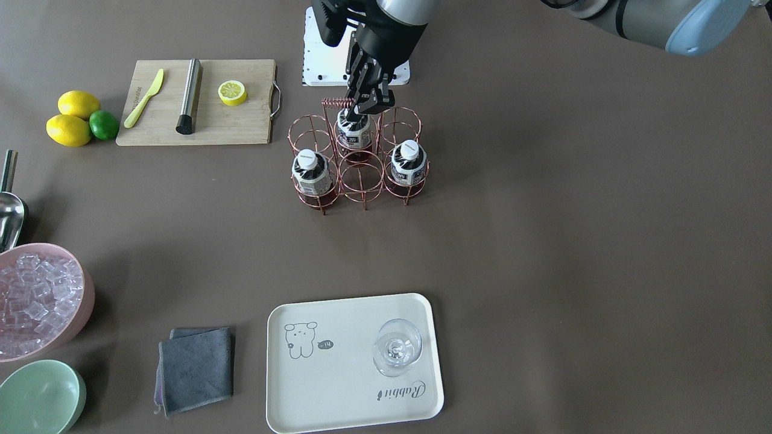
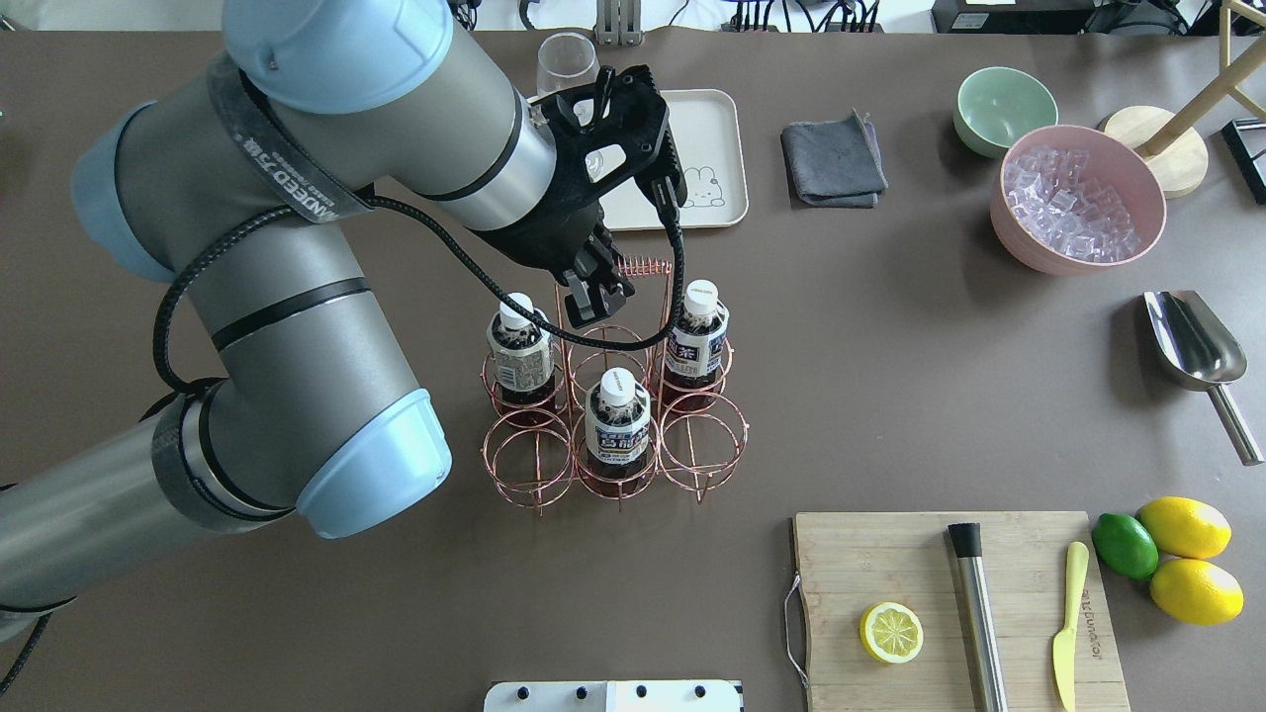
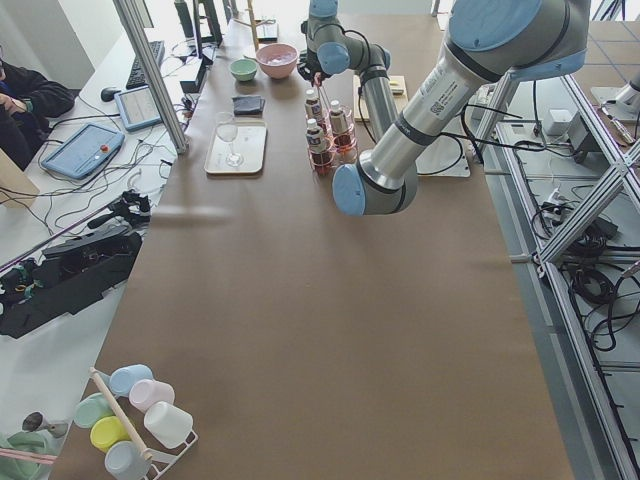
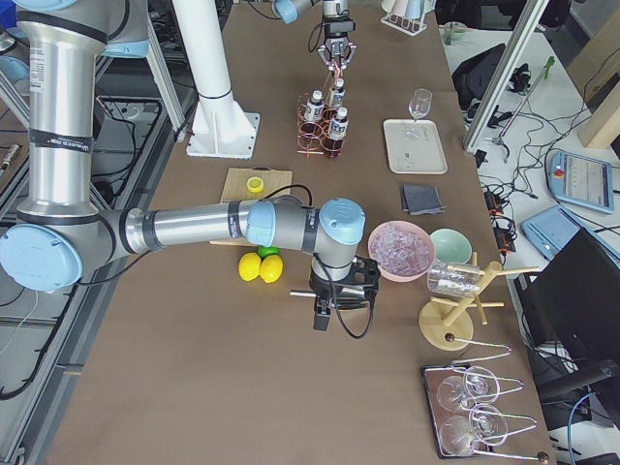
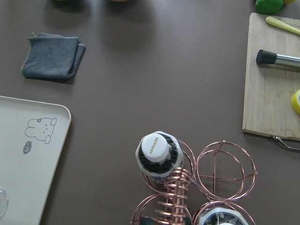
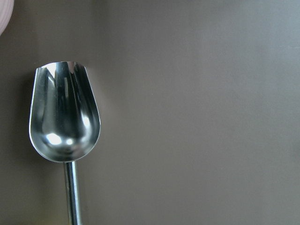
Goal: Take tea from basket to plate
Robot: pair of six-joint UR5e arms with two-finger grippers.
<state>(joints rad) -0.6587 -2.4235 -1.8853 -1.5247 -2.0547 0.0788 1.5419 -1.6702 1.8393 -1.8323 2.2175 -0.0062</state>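
Overhead exterior, tea (image 2: 618, 423) upright, long axis vertical

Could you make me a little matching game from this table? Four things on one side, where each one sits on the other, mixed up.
Things:
1. glass
2. half lemon
3. ice
4. tea

Places:
A. in the pink bowl
B. in the basket
C. on the plate
D. on the board

Pairs: 1-C, 2-D, 3-A, 4-B
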